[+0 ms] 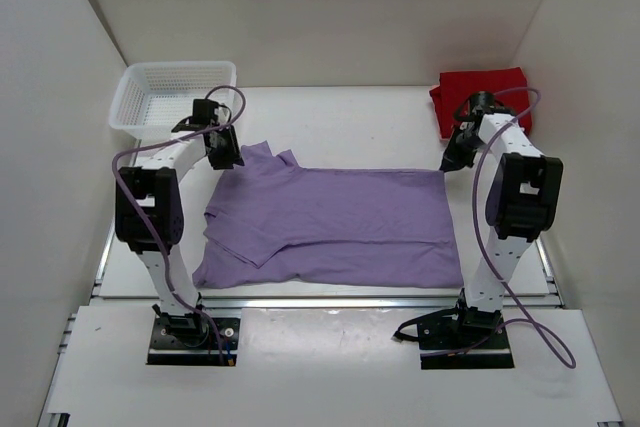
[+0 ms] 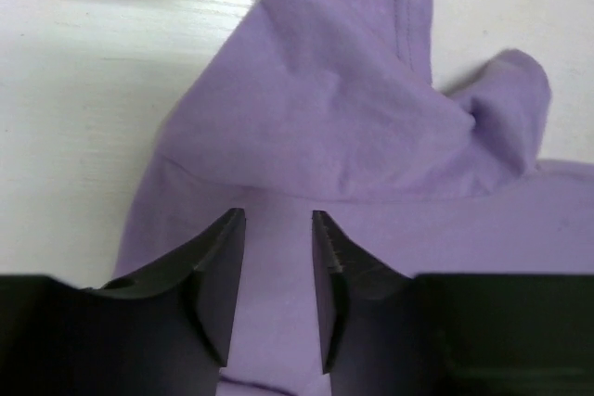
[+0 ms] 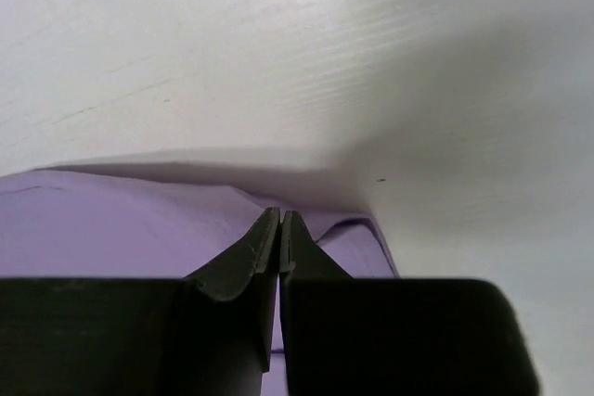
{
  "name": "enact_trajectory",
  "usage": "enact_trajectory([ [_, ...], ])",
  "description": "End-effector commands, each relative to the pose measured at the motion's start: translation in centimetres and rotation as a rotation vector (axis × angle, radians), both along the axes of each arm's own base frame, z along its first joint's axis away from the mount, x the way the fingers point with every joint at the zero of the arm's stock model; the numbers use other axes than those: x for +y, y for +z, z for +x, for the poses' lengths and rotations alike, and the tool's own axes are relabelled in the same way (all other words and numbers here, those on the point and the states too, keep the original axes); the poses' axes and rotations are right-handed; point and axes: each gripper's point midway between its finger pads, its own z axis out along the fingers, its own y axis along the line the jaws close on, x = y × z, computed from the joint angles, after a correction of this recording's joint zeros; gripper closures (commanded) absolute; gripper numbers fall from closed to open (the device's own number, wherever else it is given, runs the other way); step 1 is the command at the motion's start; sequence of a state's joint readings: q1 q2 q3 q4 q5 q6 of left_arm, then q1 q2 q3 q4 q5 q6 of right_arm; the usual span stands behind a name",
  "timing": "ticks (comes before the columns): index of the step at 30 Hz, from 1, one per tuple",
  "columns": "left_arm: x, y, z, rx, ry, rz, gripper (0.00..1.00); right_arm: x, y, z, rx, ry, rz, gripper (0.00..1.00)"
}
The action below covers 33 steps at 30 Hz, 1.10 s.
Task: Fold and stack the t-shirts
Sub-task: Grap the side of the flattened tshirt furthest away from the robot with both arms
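Bare table (image 1: 330,117) rings the flat lavender t-shirt (image 1: 340,222), its left sleeve folded in, with the left gripper (image 2: 278,215) spread above its upper-left edge and the right gripper (image 3: 280,214) pinching its upper-right corner.

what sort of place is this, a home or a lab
Probably a robotics lab test cell: white panels box in the table, a left arm and right arm are bolted at its near edge, and a lavender t-shirt, red t-shirt and mesh basket are laid out.

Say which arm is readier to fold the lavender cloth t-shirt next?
Probably the right: the right gripper is shut at the lavender cloth t-shirt's far right corner, seemingly pinching it; the left gripper hangs open above the cloth.
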<state>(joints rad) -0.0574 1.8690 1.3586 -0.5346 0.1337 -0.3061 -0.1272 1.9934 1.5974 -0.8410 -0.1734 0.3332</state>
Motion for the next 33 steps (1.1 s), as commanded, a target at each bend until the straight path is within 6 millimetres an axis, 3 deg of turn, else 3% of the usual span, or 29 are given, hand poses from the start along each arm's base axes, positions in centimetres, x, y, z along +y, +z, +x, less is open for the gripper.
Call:
enact_trajectory([
  [1, 0.2, 0.4, 2.6, -0.07, 0.023, 0.055, 0.53, -0.4, 1.2, 0.3, -0.063, 0.012, -0.013, 1.0],
  [5, 0.8, -0.7, 4.4, -0.082, 0.063, 0.058, 0.4, 0.3, 1.3, 0.1, -0.07, 0.021, 0.003, 1.0],
  [10, 0.9, -2.0, 6.4, -0.098, 0.065, 0.096, 0.36, 1.1, 1.0, -0.1, -0.061, 0.036, 0.013, 1.0],
  [13, 0.7, -1.8, 7.6, -0.136, 0.065, 0.09, 0.32, 1.5, 1.0, 0.0, -0.063, 0.044, 0.018, 1.0],
  [16, -0.1, -2.4, 8.2, -0.131, 0.026, 0.107, 0.34, 1.5, 1.0, 0.0, -0.062, 0.048, 0.017, 1.0],
  [17, -0.3, -3.3, 7.9, -0.101, 0.008, 0.118, 0.39, 1.6, 1.1, 0.2, -0.066, 0.049, 0.014, 1.0],
  [19, -0.1, -3.3, 8.5, -0.083, 0.001, 0.145, 0.44, 1.4, 1.0, 0.2, -0.059, 0.048, 0.015, 1.0],
  [21, -0.6, -4.5, 7.9, -0.024, -0.037, 0.183, 0.4, 1.2, 1.0, 0.4, -0.058, 0.034, 0.021, 1.0],
  [22, -0.5, -3.9, 8.4, -0.033, -0.037, 0.199, 0.36, 0.9, 1.3, 0.6, -0.068, 0.035, 0.013, 1.0],
  [23, -0.7, -4.6, 7.6, 0.01, -0.065, 0.227, 0.35, 1.1, 1.3, 0.7, -0.071, 0.034, 0.023, 1.0],
  [28, -1.2, -4.9, 7.2, 0.037, -0.112, 0.306, 0.35, 1.1, 1.4, 1.2, -0.074, 0.039, 0.026, 1.0],
  [30, -1.5, -4.7, 7.2, 0.031, -0.118, 0.294, 0.38, 1.1, 1.1, 1.2, -0.064, 0.032, 0.027, 1.0],
  [33, -1.5, -5.2, 6.6, 0.061, -0.136, 0.283, 0.51, 0.9, 1.4, 1.5, -0.077, 0.029, 0.028, 1.0],
])
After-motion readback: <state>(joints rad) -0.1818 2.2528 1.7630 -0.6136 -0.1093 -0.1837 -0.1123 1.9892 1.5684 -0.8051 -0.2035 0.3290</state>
